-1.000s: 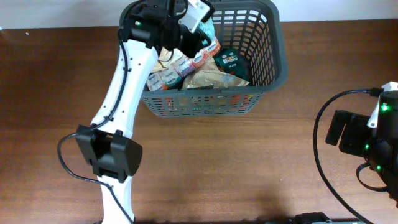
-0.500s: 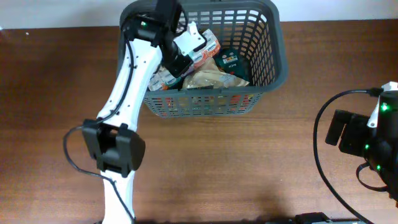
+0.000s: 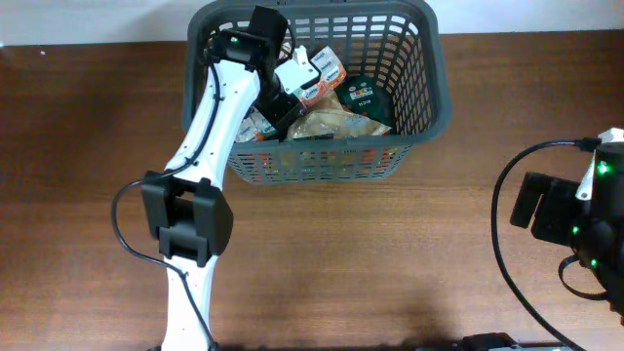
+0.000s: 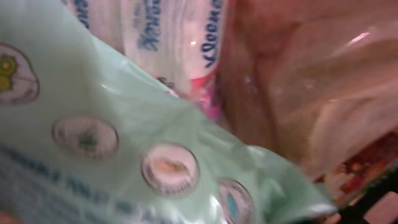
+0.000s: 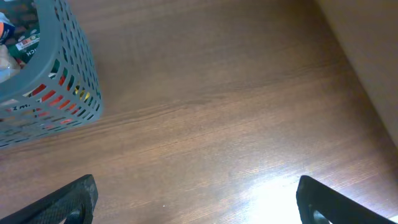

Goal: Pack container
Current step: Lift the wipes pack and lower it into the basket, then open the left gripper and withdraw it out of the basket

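Container (image 3: 312,164) stands at the middle of the table's far edge, part-filled with packets. Over the last second the left gripper (image 3: 280,105) has moved from over the container's middle toward its near wall and now sits low over the load. A pale green packet (image 4: 124,155) fills the left wrist view, so it cannot be told whether the fingers are apart or clamped. Right gripper (image 5: 196,190) hangs near the right edge, fingers spread wide. Judgement: a placement is in hand or just made.
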`<action>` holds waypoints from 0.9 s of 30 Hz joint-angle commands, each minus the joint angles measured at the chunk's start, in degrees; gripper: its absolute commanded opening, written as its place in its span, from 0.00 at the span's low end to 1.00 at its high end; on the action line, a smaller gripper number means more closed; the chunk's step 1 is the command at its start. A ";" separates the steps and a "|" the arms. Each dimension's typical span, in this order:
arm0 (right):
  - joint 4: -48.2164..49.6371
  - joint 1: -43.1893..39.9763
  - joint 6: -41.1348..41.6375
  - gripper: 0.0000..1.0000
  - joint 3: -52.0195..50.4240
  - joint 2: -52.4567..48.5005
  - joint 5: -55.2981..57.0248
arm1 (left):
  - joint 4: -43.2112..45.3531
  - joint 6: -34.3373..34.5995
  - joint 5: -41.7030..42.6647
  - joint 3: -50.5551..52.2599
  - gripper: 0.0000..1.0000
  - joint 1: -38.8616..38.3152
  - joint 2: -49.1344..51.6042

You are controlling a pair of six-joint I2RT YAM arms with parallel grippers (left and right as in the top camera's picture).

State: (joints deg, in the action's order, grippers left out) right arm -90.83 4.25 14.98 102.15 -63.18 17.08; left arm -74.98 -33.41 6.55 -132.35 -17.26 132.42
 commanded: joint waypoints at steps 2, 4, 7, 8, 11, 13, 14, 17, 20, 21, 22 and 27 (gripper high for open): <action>0.26 0.61 0.26 0.99 0.15 0.07 0.13 | 0.15 2.23 -1.51 -5.44 0.99 0.13 -0.57; 0.66 0.61 0.26 0.99 0.15 0.07 0.13 | -0.50 3.23 -2.23 -8.94 0.99 0.17 -2.43; 1.25 0.61 0.24 0.99 0.17 0.07 0.17 | -1.40 6.12 -3.54 -14.86 0.99 0.17 -5.70; 1.29 0.61 0.24 0.99 0.17 0.07 0.17 | -1.36 7.87 -4.70 -16.83 0.99 0.17 -7.17; 1.16 0.61 0.31 0.99 0.17 0.37 1.27 | -1.53 15.74 -12.66 -20.61 0.99 0.20 -11.56; 1.18 0.61 0.31 0.99 0.17 1.25 1.95 | -2.54 20.68 -17.22 -21.35 0.99 0.22 -14.80; 1.18 0.61 0.33 0.99 0.17 1.92 2.58 | -3.17 22.82 -18.60 -21.38 0.99 0.24 -16.52; 1.03 0.61 1.20 0.99 0.17 4.57 4.81 | -4.98 28.92 -22.08 -21.35 0.99 0.70 -22.03; 0.24 0.61 2.49 0.99 0.17 8.17 8.68 | -7.91 36.79 -26.64 -21.35 0.99 1.92 -28.13; -0.11 0.61 3.34 0.99 0.17 9.22 9.88 | -9.27 39.15 -27.63 -21.35 0.99 2.45 -29.77; -0.42 0.61 3.80 0.99 0.17 10.03 10.78 | -10.95 41.35 -28.06 -21.35 0.99 2.97 -31.47; -2.43 0.61 5.60 0.99 0.11 14.67 12.13 | -21.70 53.64 -34.29 -21.35 0.99 4.35 -38.82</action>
State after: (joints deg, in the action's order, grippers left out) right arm -92.71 4.34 18.17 102.10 -50.57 25.87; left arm -92.51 7.33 -20.43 -153.47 -13.39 97.14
